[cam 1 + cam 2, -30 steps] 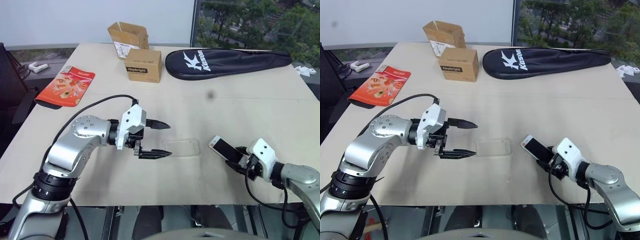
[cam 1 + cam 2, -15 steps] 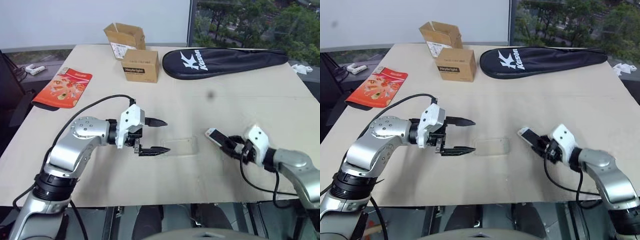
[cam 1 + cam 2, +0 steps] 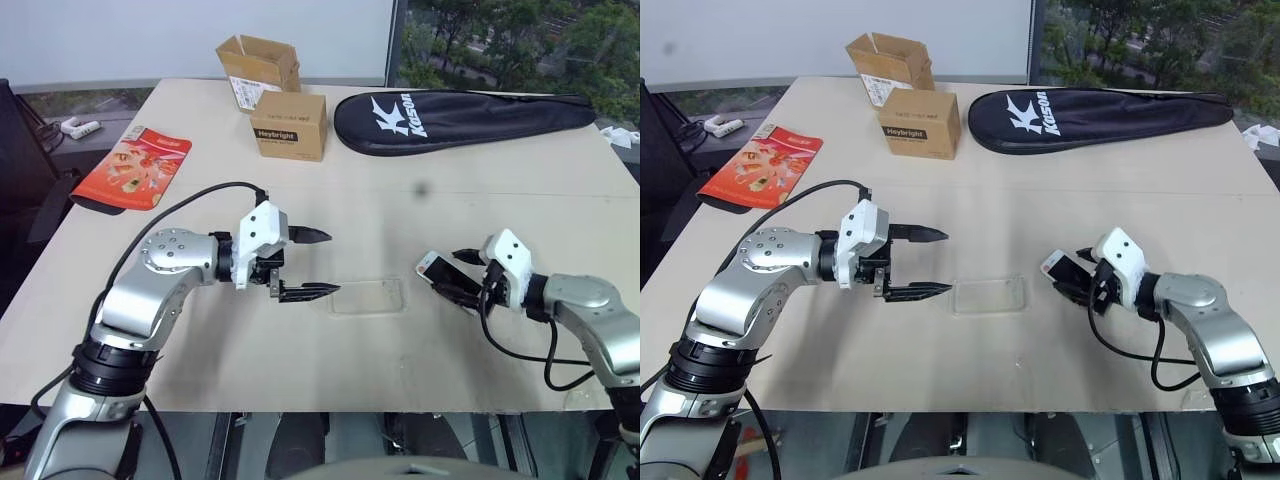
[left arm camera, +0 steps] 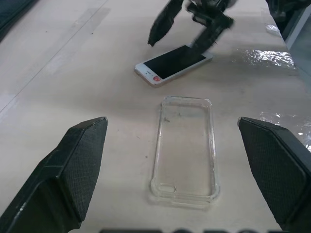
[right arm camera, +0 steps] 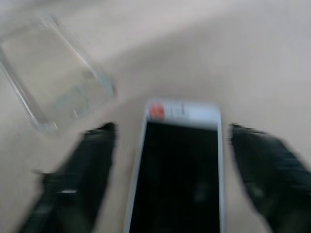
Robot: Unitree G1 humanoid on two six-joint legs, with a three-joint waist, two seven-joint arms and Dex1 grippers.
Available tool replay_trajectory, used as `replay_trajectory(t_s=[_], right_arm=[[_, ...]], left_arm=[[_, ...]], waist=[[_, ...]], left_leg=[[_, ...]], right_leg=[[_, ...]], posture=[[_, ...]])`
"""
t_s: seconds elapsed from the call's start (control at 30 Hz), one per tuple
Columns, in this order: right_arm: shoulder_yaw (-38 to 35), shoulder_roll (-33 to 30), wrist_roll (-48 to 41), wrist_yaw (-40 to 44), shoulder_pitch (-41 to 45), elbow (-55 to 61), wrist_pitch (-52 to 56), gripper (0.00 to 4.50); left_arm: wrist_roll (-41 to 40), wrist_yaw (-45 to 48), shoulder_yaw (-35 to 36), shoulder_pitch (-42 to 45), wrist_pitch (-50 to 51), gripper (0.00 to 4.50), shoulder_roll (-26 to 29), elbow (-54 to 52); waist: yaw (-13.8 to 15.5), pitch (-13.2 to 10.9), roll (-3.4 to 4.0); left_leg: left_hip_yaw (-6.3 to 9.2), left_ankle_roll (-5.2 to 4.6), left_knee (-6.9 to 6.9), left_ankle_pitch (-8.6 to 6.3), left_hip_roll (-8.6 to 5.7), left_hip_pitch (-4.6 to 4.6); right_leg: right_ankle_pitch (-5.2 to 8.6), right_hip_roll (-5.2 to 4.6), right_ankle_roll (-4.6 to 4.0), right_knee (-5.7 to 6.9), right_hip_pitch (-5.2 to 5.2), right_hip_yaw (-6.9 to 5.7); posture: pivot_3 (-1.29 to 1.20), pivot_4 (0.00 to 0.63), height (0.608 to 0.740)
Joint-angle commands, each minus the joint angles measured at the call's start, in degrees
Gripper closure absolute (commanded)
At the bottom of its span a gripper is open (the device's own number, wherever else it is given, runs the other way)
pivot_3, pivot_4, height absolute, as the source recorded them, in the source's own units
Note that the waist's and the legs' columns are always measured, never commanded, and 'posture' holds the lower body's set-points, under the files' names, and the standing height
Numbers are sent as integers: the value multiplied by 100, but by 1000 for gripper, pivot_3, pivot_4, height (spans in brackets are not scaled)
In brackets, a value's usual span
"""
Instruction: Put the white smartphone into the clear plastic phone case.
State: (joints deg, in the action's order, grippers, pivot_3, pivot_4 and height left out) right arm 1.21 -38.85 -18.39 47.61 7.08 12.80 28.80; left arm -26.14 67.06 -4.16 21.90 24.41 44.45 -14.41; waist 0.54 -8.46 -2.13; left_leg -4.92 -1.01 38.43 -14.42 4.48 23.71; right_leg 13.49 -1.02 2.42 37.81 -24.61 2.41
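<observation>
We have the white smartphone (image 4: pixel 172 63) lying face up on the table (image 3: pixel 480 160), just to the right of the clear plastic phone case (image 3: pixel 366 296), which lies flat and empty between our two arms. Our right gripper (image 3: pixel 455 275) stands with its fingers apart on either side of the phone's far end, and as far as we can see neither pad is pressed against it — so we judge the phone free, not held. Our left gripper (image 3: pixel 315 263) hovers spread wide just beside the left end of the case, touching nothing. The phone looks stiff, fairly dense for its bulk and smooth along its edges, so we expect it to slip under a light pinch; we would take it across its two long sides, near the middle, keeping off the glass. The case is another matter — thin, light and springy, likely to skate across the table or flex if pushed. We would steady it by one short end or press a rim down, leaving the opening clear for the phone.
</observation>
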Motion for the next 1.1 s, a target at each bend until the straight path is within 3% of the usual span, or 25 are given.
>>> replay_trajectory(t_s=[0.03,0.23,0.4,0.5,0.53,0.73,0.97,1.1], right_arm=[[-196,45,128,-112,-276,-151,-432,70],[-30,67,410,-233,-596,-573,-680,70],[-97,406,66,-255,-698,-851,-473,70],[41,413,318,-194,-775,-1121,-723,1411],[65,420,351,-194,-792,-1167,-759,1554],[76,467,439,-287,-699,-1185,-990,1550],[-54,402,241,-248,-115,-568,-822,1550],[70,278,-36,69,406,-15,-388,1550]], left_arm=[[-61,13,159,-8,-81,0,23,-64],[-23,109,116,89,-136,0,8,60],[-9,146,86,113,-175,0,-4,96],[-19,140,88,102,-157,0,-5,54],[-23,140,94,97,-151,0,0,42],[-21,143,139,73,-139,0,61,32],[20,153,87,201,-189,0,12,165],[65,168,38,309,-224,0,-20,277]], waist=[[6,0,1],[10,2,0],[13,14,-16],[12,21,-20],[13,29,-29],[21,38,-39],[-18,33,-32],[-89,7,9]], left_leg=[[0,0,0,0,0,0],[0,0,1,0,0,-4],[2,0,5,0,0,-6],[2,0,6,0,0,-12],[1,0,6,0,0,-15],[3,0,-3,-1,0,-91],[-1,0,-3,-1,1,-95],[-5,0,-3,-1,0,-91]], right_leg=[[0,0,0,1,0,0],[0,1,0,5,1,0],[0,1,0,5,6,-1],[2,0,-4,5,13,0],[9,0,-16,5,15,0],[15,-4,-23,-11,94,-4],[14,-3,-24,-3,92,1],[13,-3,-23,2,86,6]], posture=[[0,150,732],[0,150,732],[0,150,732],[0,150,732],[0,150,732],[0,150,732],[0,150,732],[0,150,732]])
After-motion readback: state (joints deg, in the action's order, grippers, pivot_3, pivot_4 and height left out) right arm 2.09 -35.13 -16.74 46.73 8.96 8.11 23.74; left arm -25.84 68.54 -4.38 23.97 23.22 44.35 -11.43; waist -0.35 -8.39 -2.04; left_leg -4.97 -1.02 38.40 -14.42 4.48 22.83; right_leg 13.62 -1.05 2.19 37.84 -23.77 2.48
